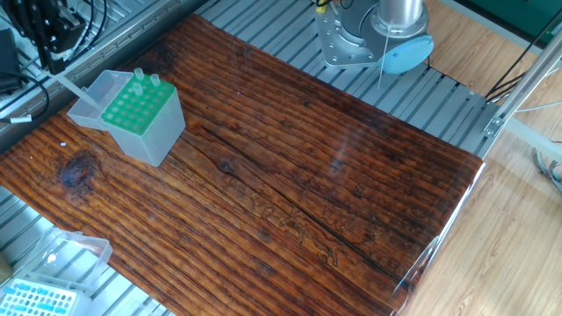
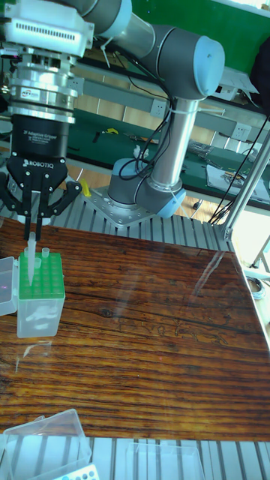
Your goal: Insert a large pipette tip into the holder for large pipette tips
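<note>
My gripper [image 2: 33, 227] hangs over the left side of the holder for large pipette tips [image 2: 39, 300], shut on a large pipette tip [image 2: 28, 262] that points down. The holder is a translucent box with a green grid top [image 1: 132, 107], its clear lid [image 1: 92, 98] folded open to the left. Two other tips [image 1: 146, 81] stand in its far row. In the fixed view the gripper [image 1: 53, 44] is at the top left. There the held pipette tip [image 1: 72, 85] slants toward the lid and the grid's left edge. Its point is not in a hole.
A flatter box with a light-blue grid [image 1: 35, 300] and a clear lid [image 1: 75, 248] sits off the wooden table's [image 1: 290, 175] front left corner. The arm's base [image 1: 369, 39] stands behind the table. Cables [image 1: 22, 83] lie at the far left.
</note>
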You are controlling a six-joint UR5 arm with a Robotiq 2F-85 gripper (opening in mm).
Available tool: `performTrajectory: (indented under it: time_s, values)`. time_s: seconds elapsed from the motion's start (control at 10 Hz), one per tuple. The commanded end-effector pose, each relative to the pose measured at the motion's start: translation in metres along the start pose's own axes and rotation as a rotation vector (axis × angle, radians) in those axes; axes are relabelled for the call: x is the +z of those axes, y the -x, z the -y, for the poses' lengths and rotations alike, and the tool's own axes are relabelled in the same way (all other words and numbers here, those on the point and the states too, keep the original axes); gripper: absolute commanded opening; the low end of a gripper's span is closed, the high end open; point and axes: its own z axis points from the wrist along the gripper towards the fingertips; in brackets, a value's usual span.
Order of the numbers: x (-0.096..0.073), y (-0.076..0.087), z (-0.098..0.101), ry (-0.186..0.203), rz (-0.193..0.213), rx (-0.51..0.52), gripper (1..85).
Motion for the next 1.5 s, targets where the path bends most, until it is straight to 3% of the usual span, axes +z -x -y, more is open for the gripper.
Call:
performTrajectory:
  time_s: [0.0,0.3,0.6,1.0,1.4]
  values:
    - [-0.015,0.017,-0.012,0.023,0.037,-0.065,1.0]
    - [-0.011,0.009,-0.003,0.011,-0.012,-0.100,1.0]
    - [-0.011,0.014,-0.007,0.024,-0.005,-0.073,1.0]
    - [-0.013,0.008,-0.006,0.016,-0.034,-0.064,1.0]
    - [-0.013,0.023,-0.008,0.021,0.024,-0.003,1.0]
